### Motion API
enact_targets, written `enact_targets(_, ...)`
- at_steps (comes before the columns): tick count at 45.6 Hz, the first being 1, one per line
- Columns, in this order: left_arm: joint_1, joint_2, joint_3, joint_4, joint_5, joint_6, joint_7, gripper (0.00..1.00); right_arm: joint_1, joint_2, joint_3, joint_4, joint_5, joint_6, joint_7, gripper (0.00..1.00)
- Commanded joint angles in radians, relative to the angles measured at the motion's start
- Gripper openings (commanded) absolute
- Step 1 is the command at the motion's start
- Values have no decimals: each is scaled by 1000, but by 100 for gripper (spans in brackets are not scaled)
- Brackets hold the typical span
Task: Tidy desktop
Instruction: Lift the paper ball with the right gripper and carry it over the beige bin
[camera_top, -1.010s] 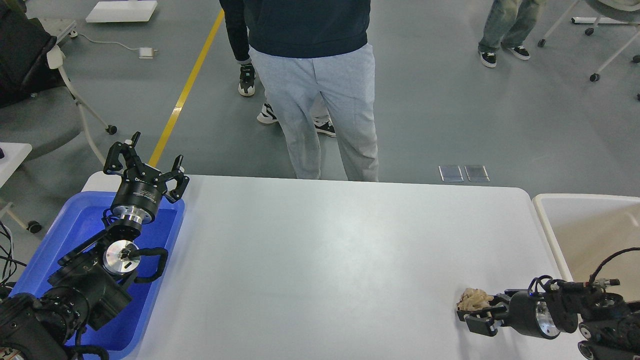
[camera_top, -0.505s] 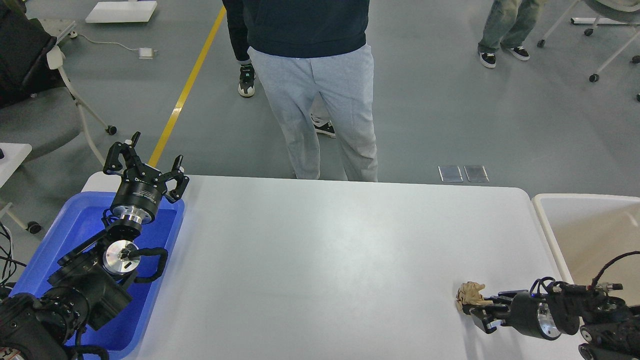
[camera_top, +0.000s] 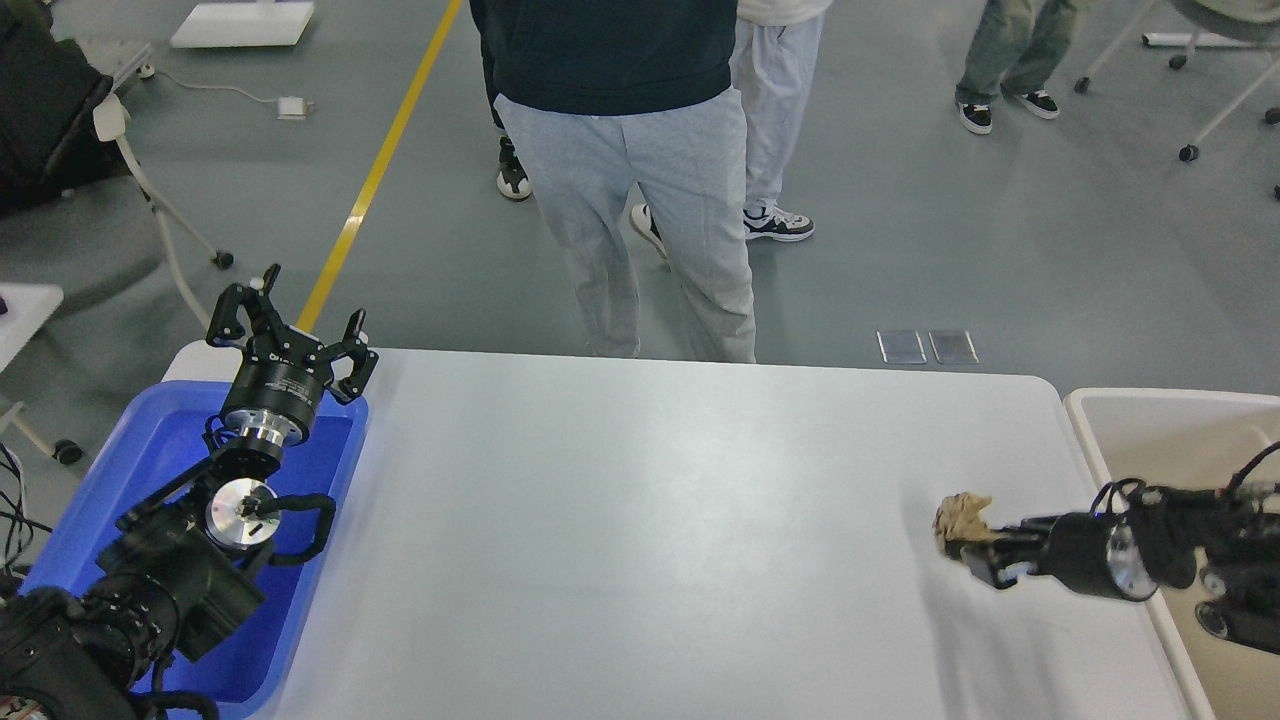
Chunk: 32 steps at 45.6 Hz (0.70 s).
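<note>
I am gripping a crumpled paper wad (camera_top: 962, 516) in my right fingers (camera_top: 975, 552) above the desk (camera_top: 640, 520), my left fingers (camera_top: 290, 335) hanging spread open, and I judge the beige bin (camera_top: 1110, 410) beside me comes next.

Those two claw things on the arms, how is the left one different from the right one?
The left tool is open and empty, pointing away over the blue tray. The right tool is shut on a crumpled paper wad, pointing sideways over the desktop beside the beige bin. Both are black, with two fingers.
</note>
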Motion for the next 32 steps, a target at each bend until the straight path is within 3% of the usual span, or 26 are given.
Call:
enact_targets(1, 1, 0, 0, 0, 0, 0, 0, 100, 219, -145, -3, 142, 21, 187, -3, 0)
enact_targets(16, 1, 0, 0, 0, 0, 1, 0, 100, 537, -260, 11, 214, 20, 492, -13, 0)
enact_targets(22, 1, 0, 0, 0, 0, 1, 0, 100, 586, -267, 11, 214, 20, 540, -13, 0)
enact_targets(32, 0, 0, 0, 0, 0, 1, 0, 100, 569, -293, 12, 214, 21, 531, -13, 0)
